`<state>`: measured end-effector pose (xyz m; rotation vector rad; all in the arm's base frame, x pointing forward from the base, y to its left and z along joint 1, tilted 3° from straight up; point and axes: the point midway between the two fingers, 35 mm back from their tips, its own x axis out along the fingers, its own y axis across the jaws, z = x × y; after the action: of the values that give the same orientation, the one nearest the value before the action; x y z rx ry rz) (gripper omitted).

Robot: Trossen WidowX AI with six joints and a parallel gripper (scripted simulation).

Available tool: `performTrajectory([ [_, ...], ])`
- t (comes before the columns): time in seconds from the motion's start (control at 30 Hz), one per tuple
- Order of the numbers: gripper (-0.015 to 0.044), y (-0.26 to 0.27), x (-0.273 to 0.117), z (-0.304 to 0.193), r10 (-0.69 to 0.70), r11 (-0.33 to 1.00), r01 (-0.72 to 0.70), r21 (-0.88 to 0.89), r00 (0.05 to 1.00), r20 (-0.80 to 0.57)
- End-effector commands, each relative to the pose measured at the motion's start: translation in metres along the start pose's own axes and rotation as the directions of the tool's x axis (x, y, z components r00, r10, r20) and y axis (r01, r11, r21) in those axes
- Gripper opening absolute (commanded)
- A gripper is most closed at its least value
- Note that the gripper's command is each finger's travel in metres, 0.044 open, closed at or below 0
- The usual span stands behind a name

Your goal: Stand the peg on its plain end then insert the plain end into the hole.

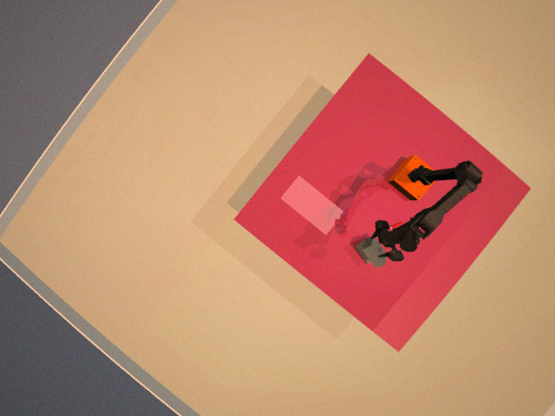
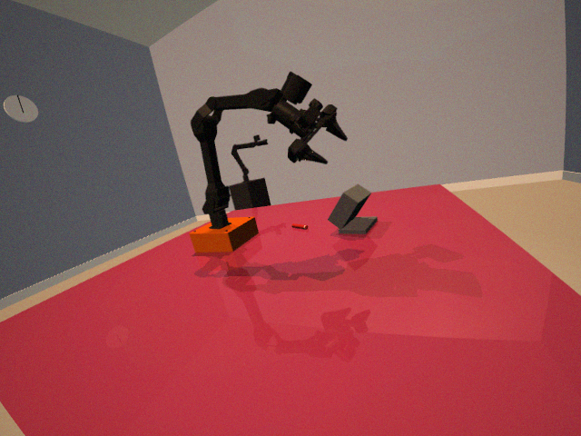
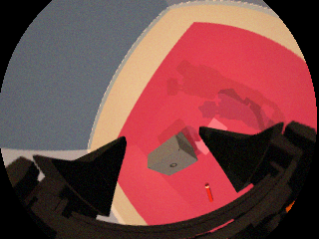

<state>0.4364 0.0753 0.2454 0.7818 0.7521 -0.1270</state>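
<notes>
The red peg [image 1: 395, 224] [image 2: 299, 226] [image 3: 210, 194] lies on its side on the red table [image 1: 340, 129] [image 2: 187, 356] [image 3: 224, 45], between the robot base and the panel. Its white band is near the end toward the panel; the wrist view shows this at the peg's upper end. The grey sloped panel [image 1: 371, 252] [image 2: 348, 206] [image 3: 166, 156] stands on a flat foot, and its hole [image 3: 173, 164] shows as a small dark ring in the wrist view. My gripper [image 1: 376, 246] [image 2: 336, 151] [image 3: 163, 135] is open and empty, high above the table and touching neither peg nor panel.
The orange base block [image 1: 405, 178] [image 2: 211, 242] carries the arm. The panel stands close to the peg. A dark box [image 2: 251, 193] with a thin arm-like shape on it is behind the table in the exterior view. Arm shadows fall across the table.
</notes>
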Motion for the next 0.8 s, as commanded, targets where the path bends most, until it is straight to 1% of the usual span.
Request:
performTrajectory([
  [0.0, 0.0440, -0.012, 0.016, -0.040, -0.071, 0.997, 0.067, -0.043, 0.990, -0.119],
  [0.17, 0.0440, -0.027, 0.027, -0.088, -0.164, 0.984, 0.140, -0.109, 0.954, -0.251],
  [0.37, 0.0440, -0.048, 0.031, -0.143, -0.284, 0.954, 0.218, -0.206, 0.878, -0.386],
  [0.57, 0.0440, -0.071, 0.025, -0.193, -0.410, 0.906, 0.281, -0.318, 0.770, -0.488],
  [0.77, 0.0440, -0.096, 0.012, -0.237, -0.536, 0.838, 0.326, -0.437, 0.638, -0.553],
])
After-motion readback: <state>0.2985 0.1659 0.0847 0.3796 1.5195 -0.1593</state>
